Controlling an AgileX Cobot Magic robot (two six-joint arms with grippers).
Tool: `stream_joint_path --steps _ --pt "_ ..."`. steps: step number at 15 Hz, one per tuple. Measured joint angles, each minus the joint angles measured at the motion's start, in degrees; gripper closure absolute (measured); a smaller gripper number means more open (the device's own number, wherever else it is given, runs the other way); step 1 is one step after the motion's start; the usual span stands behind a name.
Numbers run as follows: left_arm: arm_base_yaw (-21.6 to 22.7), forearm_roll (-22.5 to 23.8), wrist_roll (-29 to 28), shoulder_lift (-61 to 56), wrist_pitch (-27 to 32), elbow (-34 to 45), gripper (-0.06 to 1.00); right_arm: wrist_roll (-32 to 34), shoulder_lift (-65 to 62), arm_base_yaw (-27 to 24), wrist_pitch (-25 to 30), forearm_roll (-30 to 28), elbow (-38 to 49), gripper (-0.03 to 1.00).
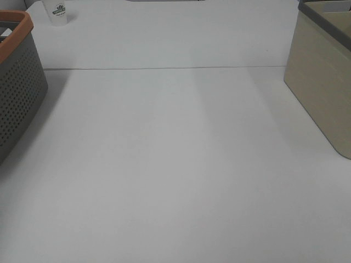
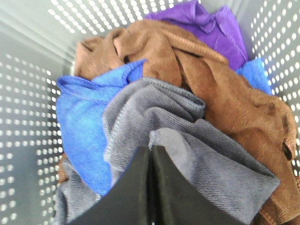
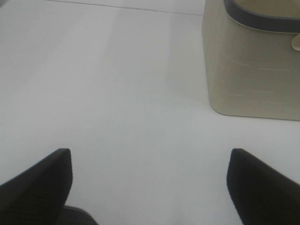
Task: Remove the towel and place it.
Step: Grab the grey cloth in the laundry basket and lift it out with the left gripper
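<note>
The dark grey towel (image 2: 154,108) lies bunched on top of other cloths inside the perforated grey basket (image 2: 28,140). My left gripper (image 2: 151,147) is inside the basket, its two black fingers pressed together with a fold of the towel pinched at their tips. My right gripper (image 3: 150,164) is open and empty above the bare white table, with the beige bin (image 3: 248,70) ahead of it. Neither gripper shows in the exterior high view.
In the basket a blue cloth (image 2: 82,122), a brown cloth (image 2: 211,93) and a purple cloth (image 2: 206,23) lie around the towel. The orange-rimmed basket (image 1: 16,93) stands at the table's left edge, the beige bin (image 1: 321,82) at the right, a white cup (image 1: 57,11) at the back left.
</note>
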Motion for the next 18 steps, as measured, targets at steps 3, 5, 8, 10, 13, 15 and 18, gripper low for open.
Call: stream_joint_path --steps 3,5,8,10,13,15,18 --pt "0.0 0.0 0.0 -2.9 -0.4 0.0 0.94 0.0 0.0 0.0 0.0 0.0 0.0 0.11" --pt "0.0 0.0 0.0 -4.8 -0.7 0.0 0.94 0.0 0.0 0.0 0.0 0.0 0.0 0.11" --pt "0.0 0.0 0.0 -7.8 -1.6 0.0 0.94 0.1 0.0 0.0 0.0 0.0 0.0 0.11" --pt "0.0 0.0 -0.9 -9.9 -2.4 0.0 0.94 0.1 0.0 0.0 0.0 0.0 0.0 0.11" --pt "0.0 0.0 -2.2 -12.1 -2.9 0.0 0.94 0.1 0.0 0.0 0.0 0.0 0.0 0.11" --pt "0.0 -0.1 -3.0 -13.2 -3.2 0.0 0.94 0.1 0.0 0.0 0.0 0.0 0.0 0.11" --pt "0.0 -0.1 -4.2 -14.5 -3.4 0.0 0.94 0.1 0.0 0.0 0.0 0.0 0.0 0.11"
